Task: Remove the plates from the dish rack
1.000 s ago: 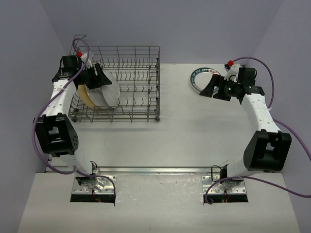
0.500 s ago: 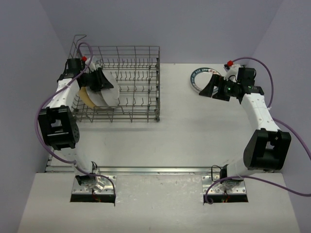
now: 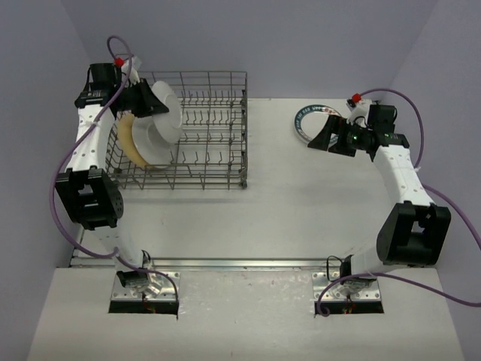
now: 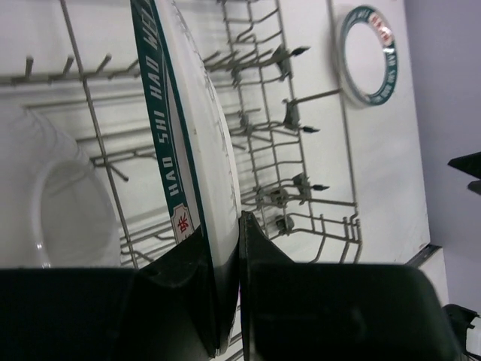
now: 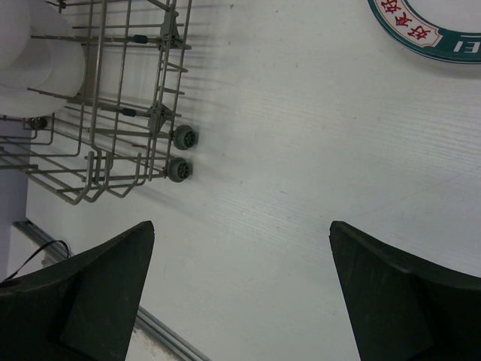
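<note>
**Left pincer grips teal-rimmed plate over the rack**

The left pincer (image 3: 148,105) is clamped tight on the edge of a teal-rimmed plate (image 3: 167,111). The plate is held on edge and tilted over the far-left corner of the rack (image 3: 244,128). Seen from the left wrist, the two fingers (image 4: 263,256) press the plate (image 4: 203,135) from either side. Its lettered teal band faces the left of that view and its white back faces the right.

The rack, a grey wire basket with rows of upright tines, stands at the far-left corner of the bench (image 3: 301,203). At its left end a white plate (image 3: 154,147) stands among the tines below the held one. A tan plate (image 3: 125,147) is just beside it on the side nearer the rack's left wall. Whether those two touch cannot be told.

Across the bench, the right pincer (image 3: 328,143) hovers near the far edge on the right side. Its jaws are spread wide, with only bare bench between them in the right wrist view (image 5: 248,286). Just beside it, toward the far edge, a second teal-rimmed plate (image 3: 308,120) lies flat and face up on the bench, well apart from the rack. The right wrist camera catches that plate's rim (image 5: 428,34) at the top right of its view. At the top left it shows a corner of the rack (image 5: 113,98) with two small wheels (image 5: 184,138) on the bench.
</note>
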Robot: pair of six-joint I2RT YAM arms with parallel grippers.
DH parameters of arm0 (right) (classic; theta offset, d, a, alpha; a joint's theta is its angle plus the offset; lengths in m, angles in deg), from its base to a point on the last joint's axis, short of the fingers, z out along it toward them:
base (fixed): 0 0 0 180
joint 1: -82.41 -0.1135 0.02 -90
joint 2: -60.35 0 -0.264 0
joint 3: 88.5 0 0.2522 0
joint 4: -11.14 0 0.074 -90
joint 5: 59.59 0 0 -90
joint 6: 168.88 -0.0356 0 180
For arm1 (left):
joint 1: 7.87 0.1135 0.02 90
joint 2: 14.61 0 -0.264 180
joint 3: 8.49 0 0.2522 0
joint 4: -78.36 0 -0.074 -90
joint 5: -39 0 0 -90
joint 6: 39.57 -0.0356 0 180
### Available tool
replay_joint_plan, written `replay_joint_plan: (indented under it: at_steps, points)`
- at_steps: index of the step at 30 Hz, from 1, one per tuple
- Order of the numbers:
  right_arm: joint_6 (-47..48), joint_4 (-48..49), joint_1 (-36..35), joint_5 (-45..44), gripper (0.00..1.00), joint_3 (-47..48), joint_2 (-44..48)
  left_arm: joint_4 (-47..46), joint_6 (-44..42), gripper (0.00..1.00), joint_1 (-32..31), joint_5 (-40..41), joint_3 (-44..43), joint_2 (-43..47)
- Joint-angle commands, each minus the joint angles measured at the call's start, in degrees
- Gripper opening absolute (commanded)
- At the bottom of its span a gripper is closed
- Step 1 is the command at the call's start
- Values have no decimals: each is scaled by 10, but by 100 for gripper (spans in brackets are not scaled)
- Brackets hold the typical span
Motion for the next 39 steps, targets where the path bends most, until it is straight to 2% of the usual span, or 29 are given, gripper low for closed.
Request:
replay_joint_plan:
  at_steps: [1,4,6,7,8,9,10,11,12,17,19,20,23,26,29,34,39]
  points:
    - [1,4,-1,16,99,14,42,-20,10,0,-3,-69,-85,46]
    - [0,2,0,21,99,18,52,-18,-18,0,-12,-86,-101,73]
    - [-6,0,-1,30,99,23,56,0,-83,0,-41,-61,-111,90]
    - [-13,-2,-1,37,99,29,58,23,-155,0,-80,8,-112,118]
    - [-19,-4,0,38,99,36,59,40,-207,0,-116,21,-107,122]
    - [-27,-11,1,42,99,51,60,62,-284,0,-175,92,-91,147]
    - [-28,-16,1,46,99,60,61,61,-288,0,-179,115,-87,164]
    - [-36,-24,3,50,99,76,62,32,-344,0,-243,162,-5,206]
    - [-42,-30,4,49,99,91,64,11,-384,0,-272,233,34,250]
    - [-53,-90,7,72,99,130,66,-93,-530,0,-438,419,257,359]
    - [-54,-128,7,84,99,145,52,-154,-625,0,-508,497,358,413]
    - [-52,-144,7,90,99,151,45,-180,-663,0,-538,544,401,447]
    - [-51,-164,6,130,99,125,35,-253,-753,0,-586,608,514,495]
    - [-73,-126,-8,191,99,37,34,-332,-831,0,-624,634,577,542]
    - [-80,-98,-34,197,99,1,41,-390,-920,0,-679,667,643,576]
    - [-46,-118,-119,160,99,27,41,-440,-983,0,-727,672,669,586]
    - [-26,-124,-186,125,99,44,35,-463,-1013,0,-745,667,678,568]
